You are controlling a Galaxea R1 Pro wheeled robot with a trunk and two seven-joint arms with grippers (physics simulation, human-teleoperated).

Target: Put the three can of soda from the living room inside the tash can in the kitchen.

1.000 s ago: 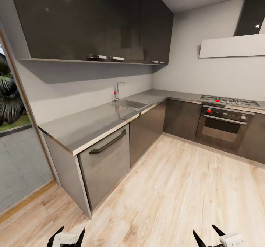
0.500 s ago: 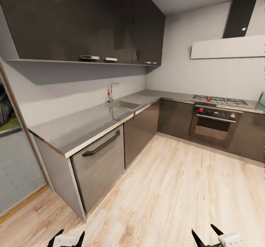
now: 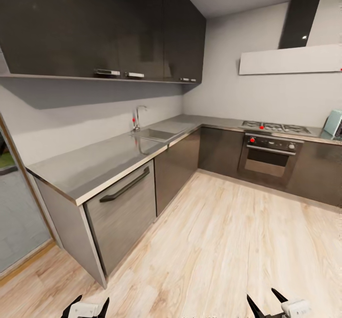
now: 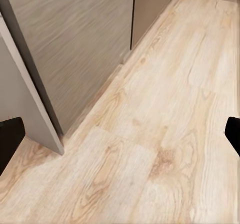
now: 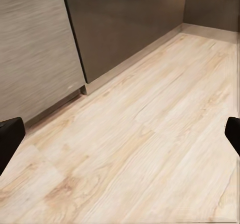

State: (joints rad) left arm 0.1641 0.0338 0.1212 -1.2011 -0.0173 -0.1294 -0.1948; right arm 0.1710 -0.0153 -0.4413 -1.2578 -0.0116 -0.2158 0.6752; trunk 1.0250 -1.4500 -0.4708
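Two pincers sit at the bottom edge of the head view, the left pincer (image 3: 85, 304) at about 7 o'clock and the right pincer (image 3: 265, 303) at about 5 o'clock. Both are spread wide and hold nothing: in each wrist view the dark fingertips (image 4: 10, 139) (image 5: 10, 136) stand at opposite edges of the picture with bare floor between them.

Under both lies the light wood floor (image 3: 228, 242) of the kitchen. The left wrist view looks along the floor beside the end panel (image 4: 22, 91) of the base units and a grey wood-grain door (image 4: 75, 43). The right wrist view shows the same kind of door (image 5: 35, 53) and a darker glossy unit (image 5: 125, 18) next to it.

Further out, at 9 to 10 o'clock, the steel table (image 3: 95, 161) runs back with a dark handle (image 3: 124, 185) on the front below it. The sink (image 3: 154, 134) and tap (image 3: 137, 117) lie toward 11 o'clock. Glossy black wall cabinets (image 3: 95, 23) hang above. At 1 to 2 o'clock stand the oven (image 3: 268, 156) with red knobs, the gas hob (image 3: 275, 127) and the hood (image 3: 289, 59). A pale teal object (image 3: 333, 122) stands on the table at 3 o'clock. A glass door (image 3: 14, 223) is at 8 o'clock.

No soda cans or trash can are to be seen.
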